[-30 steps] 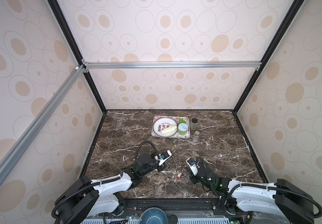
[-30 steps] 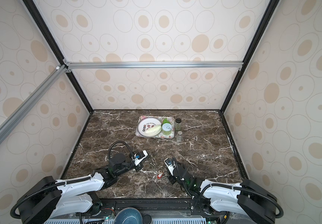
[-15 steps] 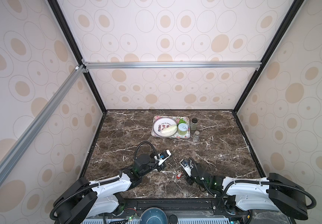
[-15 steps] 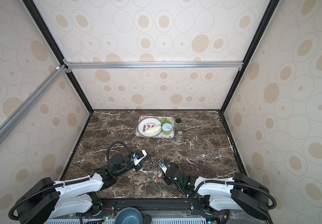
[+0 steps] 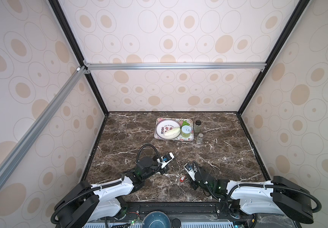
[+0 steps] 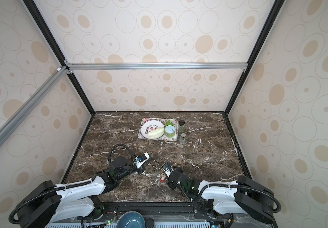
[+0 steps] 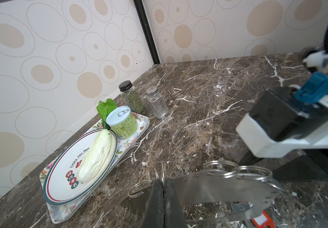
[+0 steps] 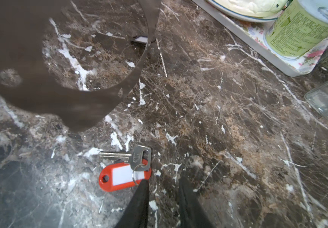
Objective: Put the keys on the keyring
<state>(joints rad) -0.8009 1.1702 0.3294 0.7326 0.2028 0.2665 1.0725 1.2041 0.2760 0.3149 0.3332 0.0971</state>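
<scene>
My left gripper (image 7: pixel 163 184) is shut on the rim of the keyring (image 7: pixel 218 183), a thin grey oval plate held above the marble with wire split rings (image 7: pixel 221 167) on its edge. The right wrist view shows the same keyring (image 8: pixel 70 102) hanging over the table. A silver key with a red-orange tag (image 8: pixel 124 175) lies flat on the marble, seen in both top views (image 5: pixel 182 178) (image 6: pixel 162 179). My right gripper (image 8: pixel 163 181) is open just beside it, one finger (image 8: pixel 142 189) at the tag's ring end and nothing between the fingers. A black tag with a white label (image 8: pixel 140 39) peeks out behind the keyring.
At the back stands a floral tray (image 5: pixel 186 138) with a white plate (image 5: pixel 162 129), a pale cabbage (image 5: pixel 172 131) and a green can (image 5: pixel 186 131). Two glass spice jars (image 5: pixel 198 125) (image 5: pixel 199 138) stand to its right. A blue bowl (image 5: pixel 156 220) sits below the front edge.
My right gripper has moved slightly left beside the red-tagged key. The left gripper has stayed where it was, still holding the keyring.
</scene>
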